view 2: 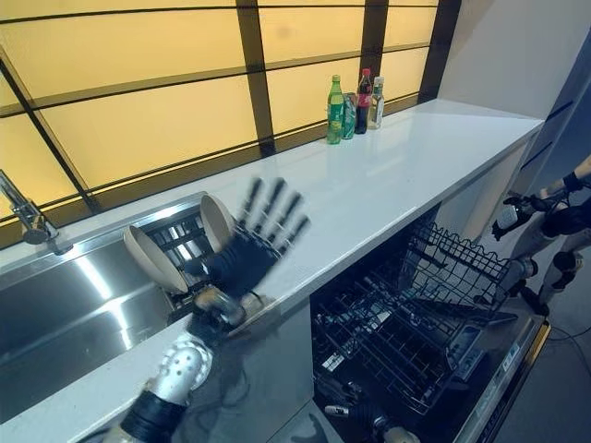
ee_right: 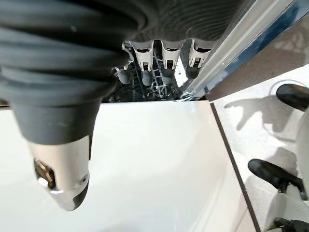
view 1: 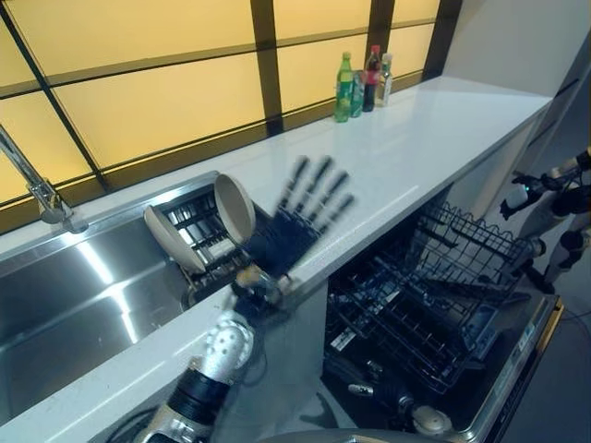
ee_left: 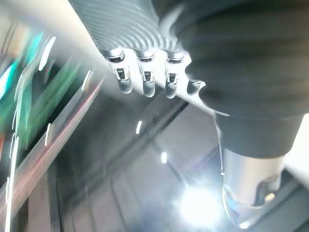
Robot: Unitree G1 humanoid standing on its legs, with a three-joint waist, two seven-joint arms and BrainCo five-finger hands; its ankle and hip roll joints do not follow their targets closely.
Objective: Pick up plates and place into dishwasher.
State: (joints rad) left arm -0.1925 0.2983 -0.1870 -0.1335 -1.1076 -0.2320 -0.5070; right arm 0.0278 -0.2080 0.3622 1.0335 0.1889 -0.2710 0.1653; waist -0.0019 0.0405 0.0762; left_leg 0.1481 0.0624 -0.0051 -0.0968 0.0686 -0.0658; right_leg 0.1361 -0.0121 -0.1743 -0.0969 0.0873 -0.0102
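The left hand (view 1: 295,226), fingers spread and holding nothing, hovers mid-frame beside two beige round plates (view 1: 235,209) standing upright in the black sink rack (view 1: 199,242), seemingly for draining.

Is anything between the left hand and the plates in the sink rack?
Nothing visible. The left hand, fingers spread, is above the counter edge beside the two plates standing in the rack, with open space between.
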